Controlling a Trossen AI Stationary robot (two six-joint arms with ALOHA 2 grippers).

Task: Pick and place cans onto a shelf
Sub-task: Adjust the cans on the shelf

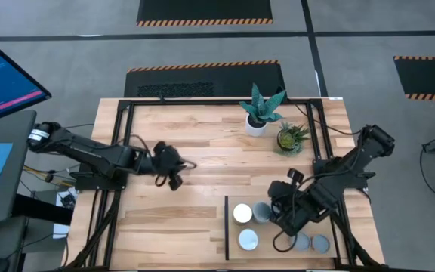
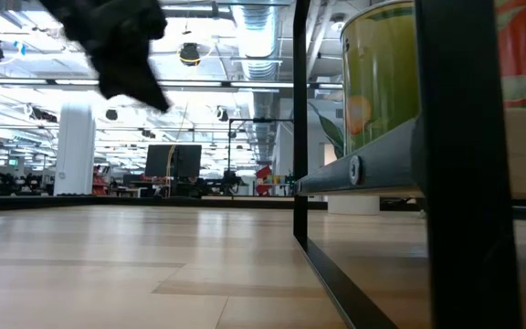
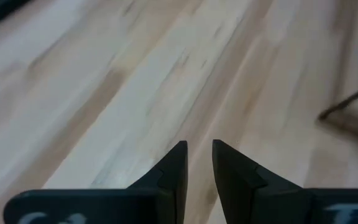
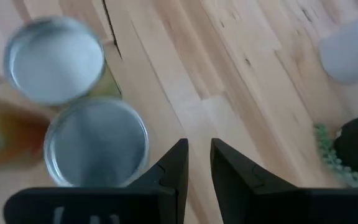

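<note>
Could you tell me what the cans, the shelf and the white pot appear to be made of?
Cans: probably metal; the round tops look silvery and dully reflective, and the sides carry what look like printed labels.
Shelf: light wood, smooth, with a black strip, material unclear, along its left edge in the high view.
White pot: plain matte white; ceramic or plastic, hard to say.

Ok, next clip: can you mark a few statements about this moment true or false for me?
1. The left gripper holds a can. False: nothing sits between its fingers; it hangs over bare tabletop.
2. The right gripper is above the shelf, beside the cans. True.
3. Cans lie scattered on the left arm's side of the table. False: every can in view stands on the shelf.
4. Two potted plants stand on the table. True.
</note>
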